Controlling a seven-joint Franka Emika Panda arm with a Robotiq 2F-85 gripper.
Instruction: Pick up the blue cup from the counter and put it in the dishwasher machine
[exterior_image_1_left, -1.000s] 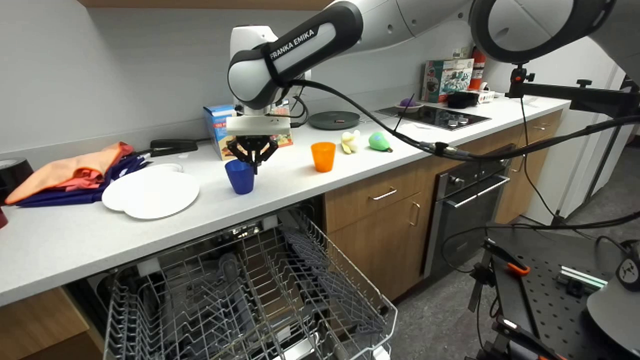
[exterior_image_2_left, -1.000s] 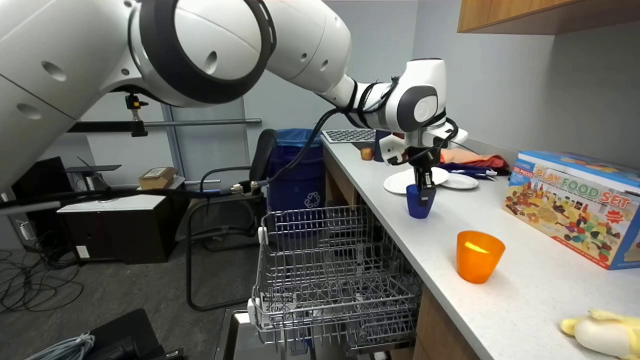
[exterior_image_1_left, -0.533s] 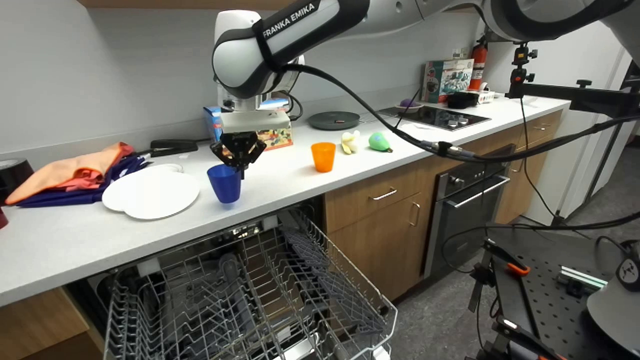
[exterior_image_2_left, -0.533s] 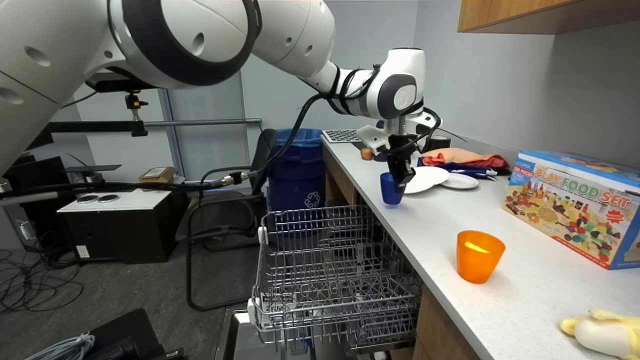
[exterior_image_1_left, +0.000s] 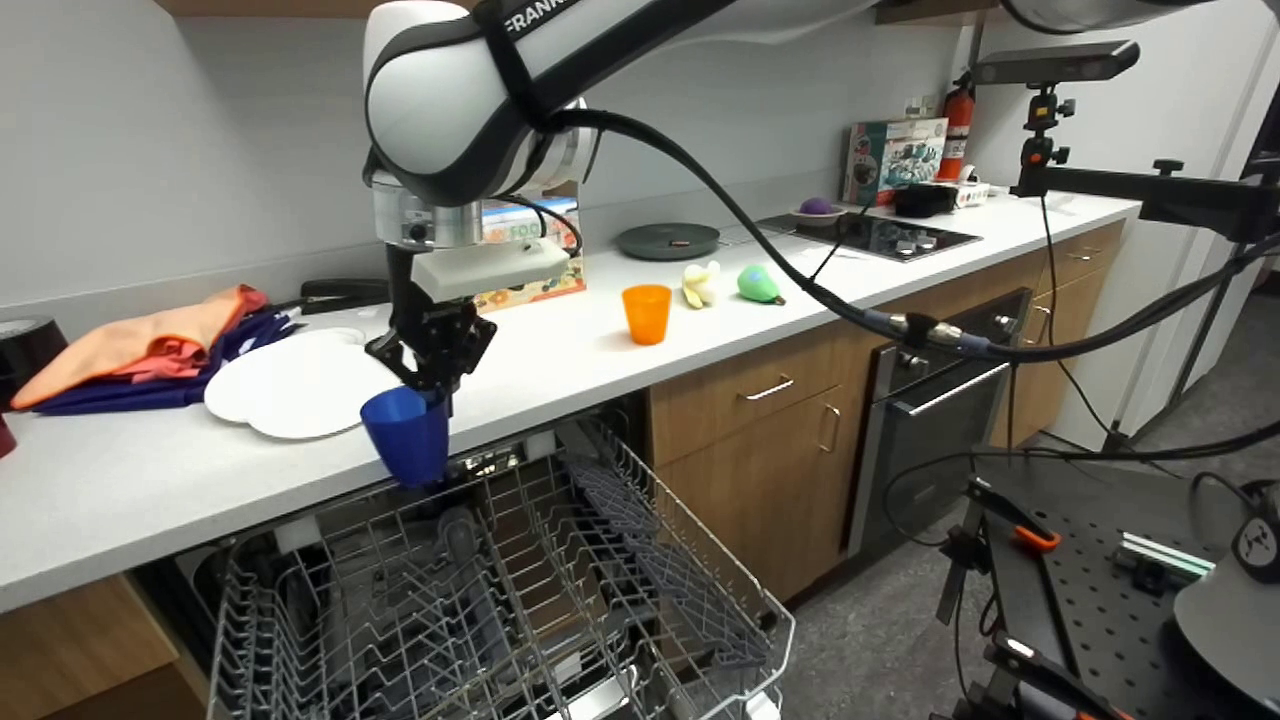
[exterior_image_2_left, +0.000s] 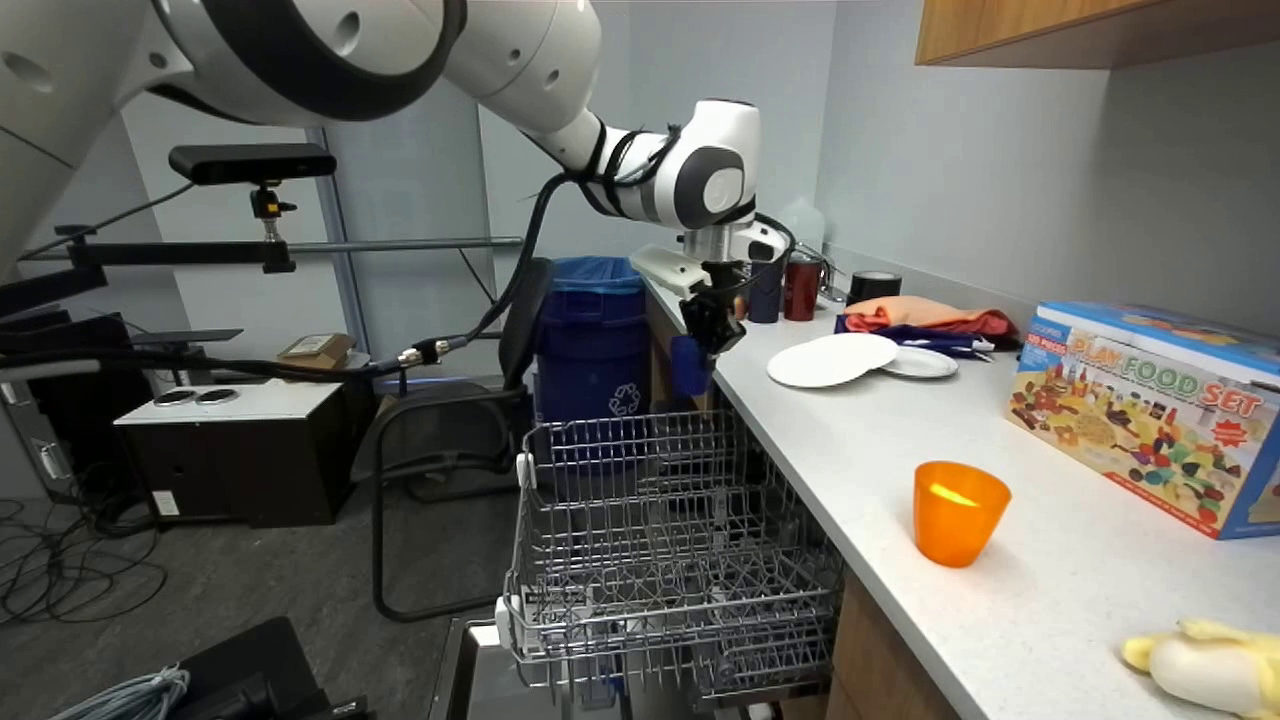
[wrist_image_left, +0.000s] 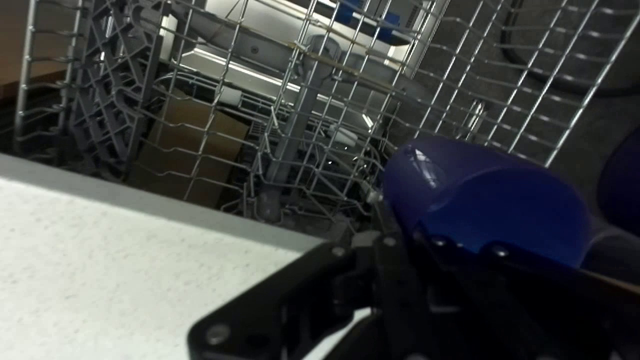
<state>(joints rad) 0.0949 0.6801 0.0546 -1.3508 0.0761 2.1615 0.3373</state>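
The blue cup (exterior_image_1_left: 405, 440) hangs in the air, slightly tilted, at the front edge of the white counter (exterior_image_1_left: 570, 370). My gripper (exterior_image_1_left: 442, 398) is shut on the cup's rim, with one finger inside and one outside. In an exterior view the cup (exterior_image_2_left: 688, 366) is beyond the counter edge, above the back corner of the dishwasher's pulled-out wire rack (exterior_image_2_left: 590, 520). In the wrist view the cup (wrist_image_left: 490, 200) shows its open mouth, and the dishwasher rack (wrist_image_left: 215, 130) lies below. The fingertips are partly hidden by the cup and the dark.
An orange cup (exterior_image_1_left: 647, 314) stands on the counter right of the dishwasher. White plates (exterior_image_1_left: 320, 390) lie on the counter behind the held cup. A play food box (exterior_image_2_left: 1140, 410) stands against the wall. A blue recycling bin (exterior_image_2_left: 592, 350) stands past the rack.
The blue cup has been lifted off the counter. My gripper has carried it forward past the counter's front edge, towards the dishwasher rack, and it has tilted slightly.
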